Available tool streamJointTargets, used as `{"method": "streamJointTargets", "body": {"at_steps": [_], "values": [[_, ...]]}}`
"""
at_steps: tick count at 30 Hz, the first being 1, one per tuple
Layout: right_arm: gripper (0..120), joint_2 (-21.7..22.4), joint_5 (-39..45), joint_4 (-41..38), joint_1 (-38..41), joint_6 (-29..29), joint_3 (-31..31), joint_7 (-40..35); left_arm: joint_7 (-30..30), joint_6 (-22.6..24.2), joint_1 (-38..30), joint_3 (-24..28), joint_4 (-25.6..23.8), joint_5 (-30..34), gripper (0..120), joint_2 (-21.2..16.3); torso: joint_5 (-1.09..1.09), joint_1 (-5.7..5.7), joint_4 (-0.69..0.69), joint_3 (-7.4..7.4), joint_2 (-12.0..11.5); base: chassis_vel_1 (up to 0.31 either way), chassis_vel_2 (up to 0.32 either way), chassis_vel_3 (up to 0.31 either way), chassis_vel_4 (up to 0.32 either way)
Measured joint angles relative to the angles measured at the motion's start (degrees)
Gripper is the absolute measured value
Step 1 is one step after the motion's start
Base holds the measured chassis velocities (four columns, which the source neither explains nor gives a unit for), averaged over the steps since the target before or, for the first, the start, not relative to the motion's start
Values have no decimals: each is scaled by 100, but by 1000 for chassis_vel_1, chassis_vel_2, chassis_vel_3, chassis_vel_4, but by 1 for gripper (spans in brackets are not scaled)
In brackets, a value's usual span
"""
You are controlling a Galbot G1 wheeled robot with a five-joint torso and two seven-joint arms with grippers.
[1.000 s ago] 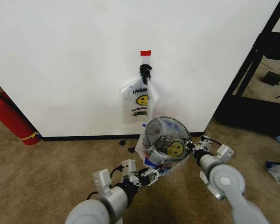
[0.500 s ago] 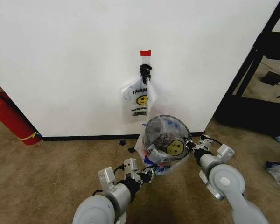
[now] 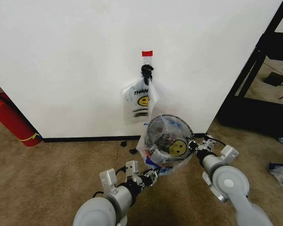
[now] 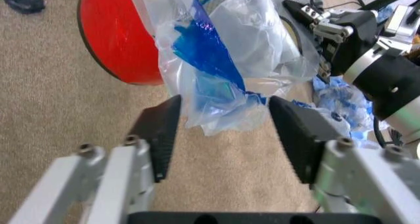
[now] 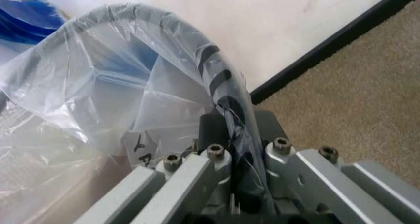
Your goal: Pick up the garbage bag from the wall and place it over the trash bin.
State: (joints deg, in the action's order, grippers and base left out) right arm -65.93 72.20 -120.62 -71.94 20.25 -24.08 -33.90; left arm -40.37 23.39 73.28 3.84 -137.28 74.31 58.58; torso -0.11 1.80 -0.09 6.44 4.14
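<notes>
The garbage bag (image 3: 169, 141), translucent with blue patches and a yellow smiley, is draped over the black mesh trash bin (image 3: 156, 128) on the carpet by the wall (image 3: 75, 56). My right gripper (image 3: 194, 147) is shut on the bin's rim (image 5: 217, 81) with the bag's plastic (image 5: 98, 86) pinched over it. My left gripper (image 3: 149, 176) is open low at the bin's near side. Its fingers (image 4: 161, 130) straddle a hanging blue and clear fold of the bag (image 4: 217, 81) without pressing it. The bin's red base (image 4: 121, 37) shows beyond that fold.
A white "THANK YOU" smiley bag (image 3: 139, 101) hangs from the black hook (image 3: 146, 70) under a red tape strip (image 3: 146, 53). A red fire extinguisher (image 3: 9, 120) leans at the left. A black frame (image 3: 254, 70) stands at the right, with blue scraps (image 3: 280, 172) on the carpet.
My left arm has shifted slightly and its gripper has drawn back a little from the bag's lower fold. The bin, the bag and my right gripper have stayed put.
</notes>
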Motion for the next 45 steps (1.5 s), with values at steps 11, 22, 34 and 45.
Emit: {"method": "streamJointTargets", "body": {"at_steps": [11, 22, 34, 45], "values": [[0, -30, -33, -32, -52, 7, 16, 44, 3, -76, -316, 58, 328, 15, 86, 21, 0, 0, 0, 0, 0, 0, 0, 0, 0], [0, -50, -28, -57, -33, 9, 22, 28, 30, -197, -374, 66, 452, 22, 51, 53, 0, 0, 0, 0, 0, 0, 0, 0, 0], [0, -64, -11, -53, -35, 10, 7, -8, 260, -236, -254, 35, 338, -16, 7, -15, 0, 0, 0, 0, 0, 0, 0, 0, 0], [0, -134, 368, -141, -39, 9, -39, -160, 622, -442, -63, 48, 522, -439, 0, 183, 0, 0, 0, 0, 0, 0, 0, 0, 0]]}}
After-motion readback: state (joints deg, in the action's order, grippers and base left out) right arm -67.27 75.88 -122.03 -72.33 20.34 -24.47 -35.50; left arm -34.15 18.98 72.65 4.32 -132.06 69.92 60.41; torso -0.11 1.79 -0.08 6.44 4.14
